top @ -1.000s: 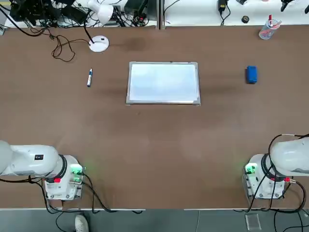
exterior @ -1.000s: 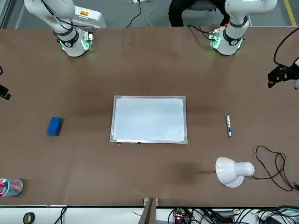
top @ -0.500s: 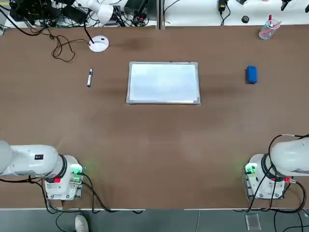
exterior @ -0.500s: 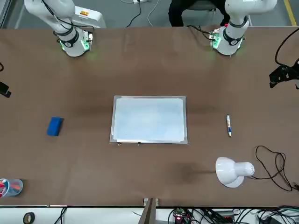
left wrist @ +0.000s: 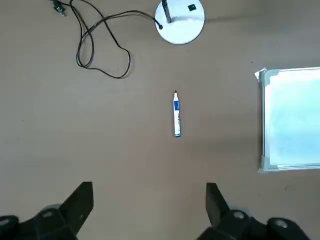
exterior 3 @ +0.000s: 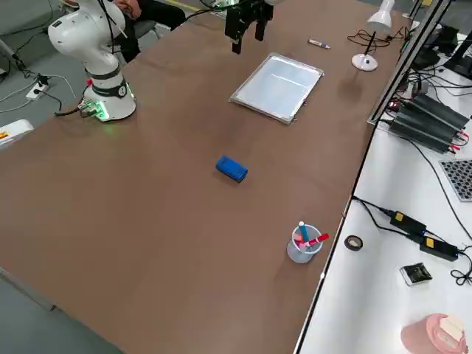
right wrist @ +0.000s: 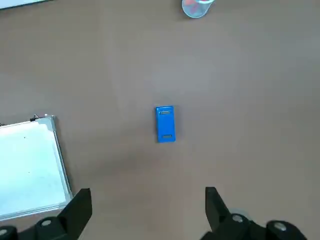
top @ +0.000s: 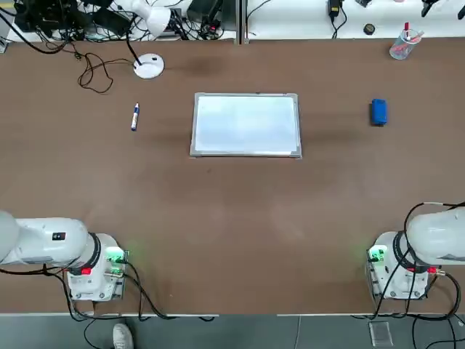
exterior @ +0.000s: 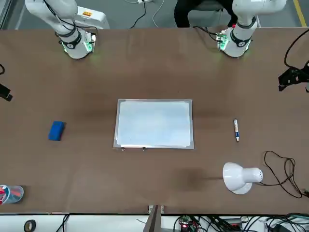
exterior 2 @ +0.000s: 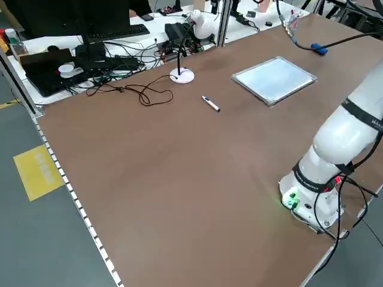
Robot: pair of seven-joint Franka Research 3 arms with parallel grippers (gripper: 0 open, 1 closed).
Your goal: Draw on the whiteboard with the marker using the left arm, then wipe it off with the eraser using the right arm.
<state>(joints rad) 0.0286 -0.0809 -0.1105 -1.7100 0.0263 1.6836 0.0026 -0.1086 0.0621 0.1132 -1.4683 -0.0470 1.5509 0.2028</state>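
Nothing on the worktop [top: 232, 218] differs from the pictures of half a second and a full second ago — the marker, the whiteboard and the eraser lie in the same spots, and the arms show only a slight shift.

The whiteboard [top: 246, 124] lies flat mid-worktop, its face blank, with no stroke that I can make out. The marker [top: 135, 116] lies on the bare wood to the board's left, well apart from it, near the lamp [top: 149, 66] and its cable. The eraser [top: 378, 112] lies on the board's right, also well apart, with a cup of pens [top: 402, 44] farther back.

The left gripper [left wrist: 149, 207] hangs high above the marker, jaws spread wide and holding nothing. The right gripper [right wrist: 147, 210] hangs high above the eraser, jaws likewise spread and empty.

As a judgement: a clean board with both tools lying free suits either a board awaiting its drawing or one already wiped and the tools set back — the stillness settles neither.
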